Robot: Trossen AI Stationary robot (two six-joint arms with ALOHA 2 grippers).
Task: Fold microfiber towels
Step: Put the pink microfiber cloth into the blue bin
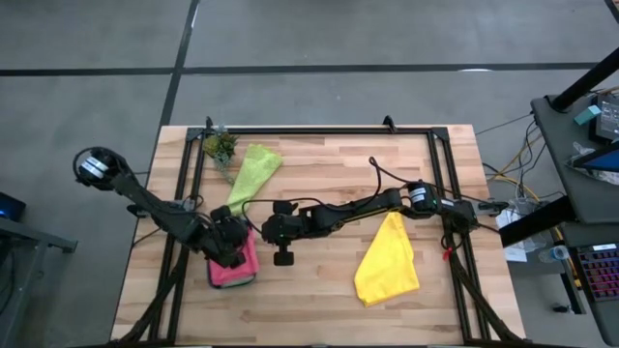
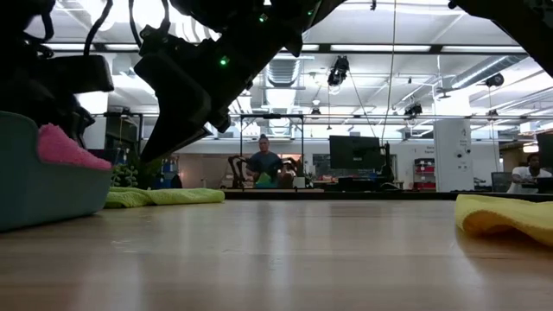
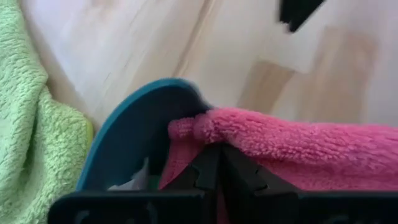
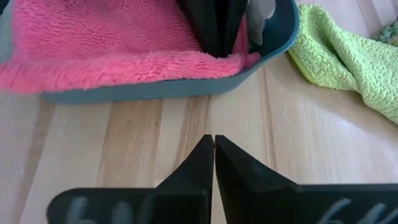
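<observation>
Three towels showing: one pink towel (image 1: 232, 271) in the single teal tray (image 1: 212, 277), one lime green towel (image 1: 252, 172), one yellow towel (image 1: 389, 261). One potted plant (image 1: 220, 147). Two arms over one wooden table (image 1: 319, 309).

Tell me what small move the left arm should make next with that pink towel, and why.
Probably lift the left gripper straight up out of the teal tray. Its fingers are shut against the pink towel, which already lies in the tray, while the lime green towel and yellow towel wait outside.
</observation>
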